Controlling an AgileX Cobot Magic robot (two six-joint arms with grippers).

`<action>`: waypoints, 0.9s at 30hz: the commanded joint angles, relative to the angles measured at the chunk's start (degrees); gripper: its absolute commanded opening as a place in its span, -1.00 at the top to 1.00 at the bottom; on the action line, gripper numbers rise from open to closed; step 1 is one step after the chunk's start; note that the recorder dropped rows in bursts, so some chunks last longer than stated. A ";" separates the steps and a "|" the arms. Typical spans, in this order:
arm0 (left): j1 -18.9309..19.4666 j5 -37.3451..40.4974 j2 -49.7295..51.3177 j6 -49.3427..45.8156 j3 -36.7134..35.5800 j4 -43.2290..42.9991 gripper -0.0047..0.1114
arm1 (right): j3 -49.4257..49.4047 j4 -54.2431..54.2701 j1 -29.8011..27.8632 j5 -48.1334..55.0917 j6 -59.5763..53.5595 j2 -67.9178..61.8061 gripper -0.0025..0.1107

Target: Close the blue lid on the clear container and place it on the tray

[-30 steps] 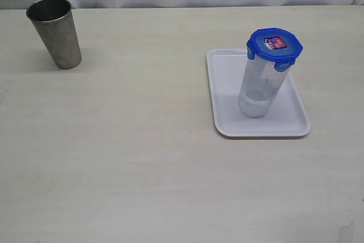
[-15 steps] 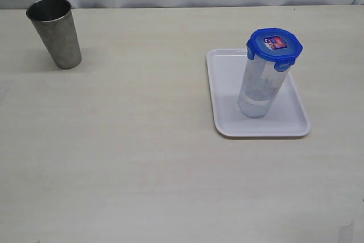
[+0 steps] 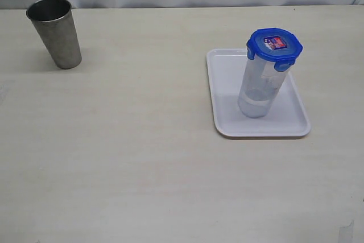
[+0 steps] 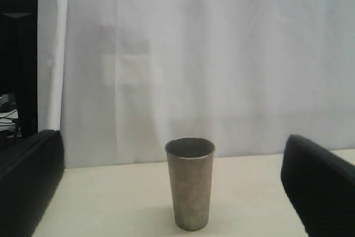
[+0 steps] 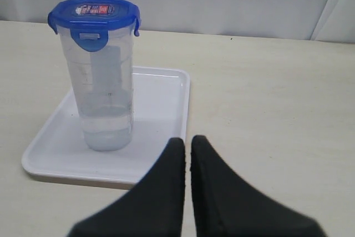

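Observation:
The clear container (image 3: 260,92) stands upright on the white tray (image 3: 226,72), with the blue lid (image 3: 274,44) seated on its rim. From the right wrist, the same container (image 5: 104,104), lid (image 5: 94,14) and tray (image 5: 161,104) lie ahead of my right gripper (image 5: 187,142). That gripper is shut with nothing in it and sits clear of the tray's near edge. My left gripper (image 4: 172,192) is open, its fingers (image 4: 319,187) spread wide at the frame edges, empty. Neither gripper appears in the exterior view.
A grey metal cup (image 3: 55,32) stands upright at the far left of the table, and it is also ahead of the left gripper as the cup (image 4: 190,183). A white curtain (image 4: 211,59) hangs behind the table.

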State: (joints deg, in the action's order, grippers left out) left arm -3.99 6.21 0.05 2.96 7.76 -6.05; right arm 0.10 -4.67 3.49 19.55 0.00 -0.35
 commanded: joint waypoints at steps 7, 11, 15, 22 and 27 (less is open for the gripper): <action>0.23 -0.82 -0.05 -0.14 -7.76 -4.46 -0.89 | -0.10 -0.08 -0.22 0.05 0.00 0.35 0.88; 0.23 0.25 -0.05 -0.14 -7.76 -4.34 -0.89 | -0.10 -0.08 -0.22 0.05 0.00 0.35 0.88; 0.23 1.95 -0.05 -0.14 -7.76 -4.24 -0.89 | -0.10 -0.08 -0.22 0.05 0.00 0.35 0.88; 0.23 11.79 -0.05 -0.35 -7.76 -4.24 -0.89 | -0.10 -0.08 -0.22 0.05 0.00 0.35 0.88; 0.23 11.75 -0.05 -2.02 -7.76 -4.24 -0.89 | -0.10 -0.08 -0.22 0.05 0.00 0.35 0.88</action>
State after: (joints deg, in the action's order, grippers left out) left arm -3.99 17.82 0.05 2.12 0.13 -10.14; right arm 0.10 -4.67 3.49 19.64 0.00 -0.35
